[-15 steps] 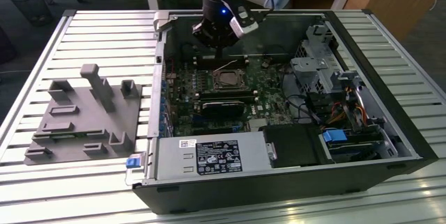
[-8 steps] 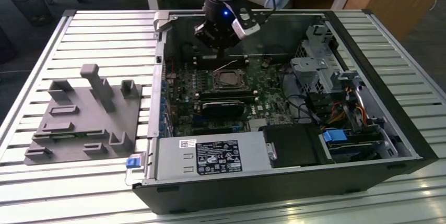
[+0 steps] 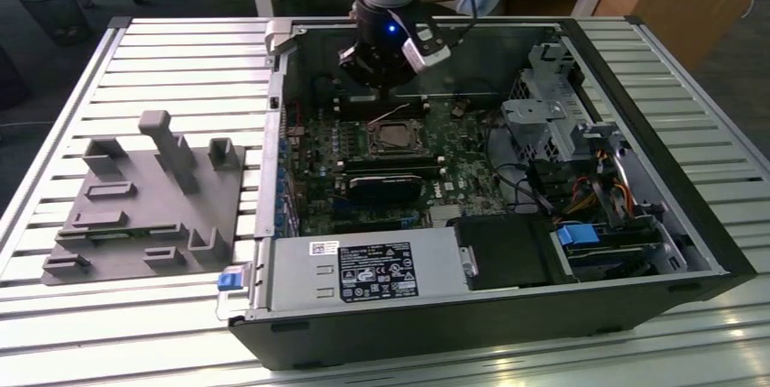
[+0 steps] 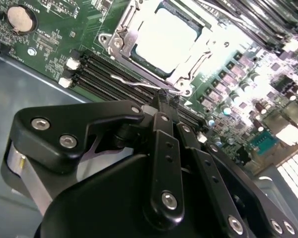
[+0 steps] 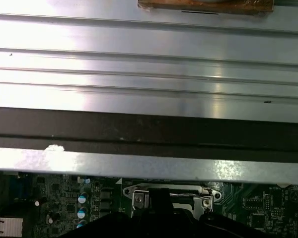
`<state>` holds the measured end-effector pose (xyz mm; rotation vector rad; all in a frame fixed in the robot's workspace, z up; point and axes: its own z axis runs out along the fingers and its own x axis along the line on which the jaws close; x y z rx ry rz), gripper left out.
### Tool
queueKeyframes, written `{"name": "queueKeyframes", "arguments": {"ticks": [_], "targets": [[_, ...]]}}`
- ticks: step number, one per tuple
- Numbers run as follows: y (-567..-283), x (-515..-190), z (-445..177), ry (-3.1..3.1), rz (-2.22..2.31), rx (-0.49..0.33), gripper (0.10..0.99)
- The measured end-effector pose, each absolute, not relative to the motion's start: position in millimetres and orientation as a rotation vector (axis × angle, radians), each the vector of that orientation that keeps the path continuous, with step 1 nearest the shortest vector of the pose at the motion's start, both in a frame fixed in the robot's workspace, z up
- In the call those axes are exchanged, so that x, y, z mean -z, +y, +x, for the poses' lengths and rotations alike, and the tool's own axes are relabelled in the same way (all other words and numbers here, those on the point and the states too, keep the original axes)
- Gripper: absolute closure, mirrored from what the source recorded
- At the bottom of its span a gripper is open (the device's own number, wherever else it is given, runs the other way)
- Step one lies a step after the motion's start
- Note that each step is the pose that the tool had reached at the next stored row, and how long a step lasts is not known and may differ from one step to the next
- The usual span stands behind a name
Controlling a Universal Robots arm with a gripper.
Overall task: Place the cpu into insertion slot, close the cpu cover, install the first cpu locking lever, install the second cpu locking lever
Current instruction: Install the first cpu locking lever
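The cpu, a pale silvery square chip, lies in the insertion slot on the green motherboard. The cpu cover, a silvery metal frame, lies flat around the chip. A thin wire locking lever runs along the socket's far edge beside the black memory slots. My gripper hangs inside the case just behind the socket. Its black fingers are shut, and their tip is close to that lever. In the first wrist view the socket's edge appears just past the dark fingertip.
The open computer case lies on a slatted metal table. A black heatsink block, drive cages and cables crowd the exterior view's right. A grey fixture stands on the table at the exterior view's left. The case wall rises close to the socket.
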<state>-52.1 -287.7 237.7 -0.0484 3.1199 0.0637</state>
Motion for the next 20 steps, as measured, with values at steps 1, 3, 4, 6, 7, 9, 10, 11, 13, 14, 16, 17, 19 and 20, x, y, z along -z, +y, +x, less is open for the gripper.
{"name": "queueKeyframes", "arguments": {"ticks": [1,3,4,6,7,9,10,11,13,14,16,17,19,20], "targets": [[-287.2,-235.9,-51.6,3.12,-0.049,-0.064,0.98],[-286.6,-233.5,-49.7,3.12,-0.05,-0.064,0.98],[-286.5,-233.1,-48.0,3.12,-0.05,-0.063,0.98],[-286.4,-232.5,-44.4,3.12,-0.05,-0.064,0.98],[-286.3,-232.2,-42.4,3.12,-0.05,-0.064,0.98],[-286.3,-231.5,-39.7,3.12,-0.05,-0.064,0.98],[-286.3,-231.1,-38.9,3.12,-0.05,-0.064,0.98],[-286.3,-230.6,-37.9,3.12,-0.05,-0.064,0.98],[-286.2,-229.5,-35.8,3.12,-0.05,-0.064,0.98],[-286.1,-228.8,-35.2,3.12,-0.05,-0.064,0.98],[-285.8,-227.9,-34.7,3.12,-0.05,-0.064,0.98],[-285.5,-227.5,-34.7,3.12,-0.05,-0.064,0.98],[-284.7,-226.8,-34.5,3.12,-0.048,-0.064,0.98],[-284.4,-226.4,-34.4,3.12,-0.048,-0.064,0.98]]}}
